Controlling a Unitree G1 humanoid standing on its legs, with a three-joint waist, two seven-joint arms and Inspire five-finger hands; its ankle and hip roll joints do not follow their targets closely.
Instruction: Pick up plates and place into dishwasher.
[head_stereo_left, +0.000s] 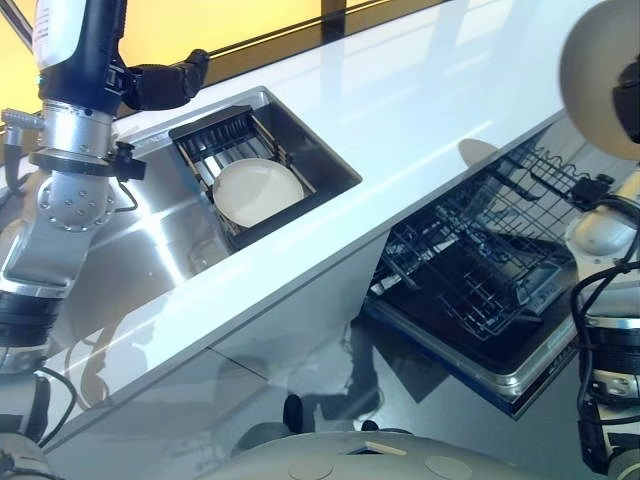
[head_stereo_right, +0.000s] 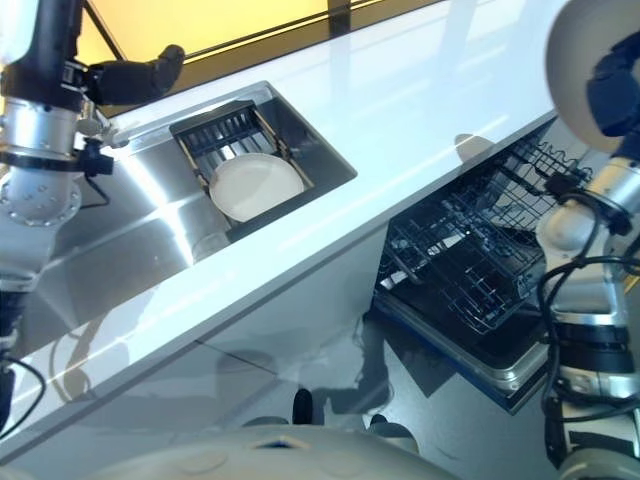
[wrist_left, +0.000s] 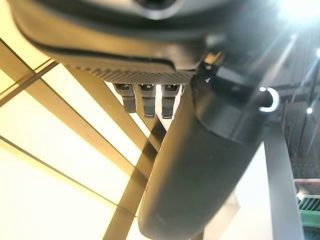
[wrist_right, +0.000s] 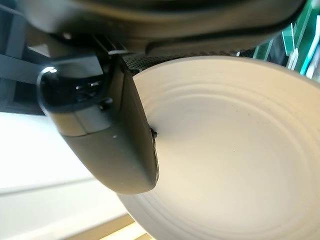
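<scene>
My right hand (head_stereo_right: 612, 92) is raised at the upper right, shut on a cream plate (head_stereo_left: 592, 70) that it holds above the open dishwasher. In the right wrist view the thumb (wrist_right: 122, 145) presses on the ribbed face of the held plate (wrist_right: 230, 150). A second cream plate (head_stereo_left: 257, 191) lies in the dark rack (head_stereo_left: 225, 130) inside the steel sink (head_stereo_left: 150, 250). My left hand (head_stereo_left: 165, 82) hovers above the sink's far left corner with straight fingers (wrist_left: 145, 100) and nothing in it. The dishwasher's lower wire rack (head_stereo_left: 480, 250) is pulled out over the lowered door (head_stereo_left: 500, 370).
The long white counter (head_stereo_left: 420, 110) runs diagonally between the sink and the dishwasher. A yellow wall with dark window bars (head_stereo_left: 240, 20) lies behind it. Grey floor (head_stereo_left: 400, 400) shows below the counter front.
</scene>
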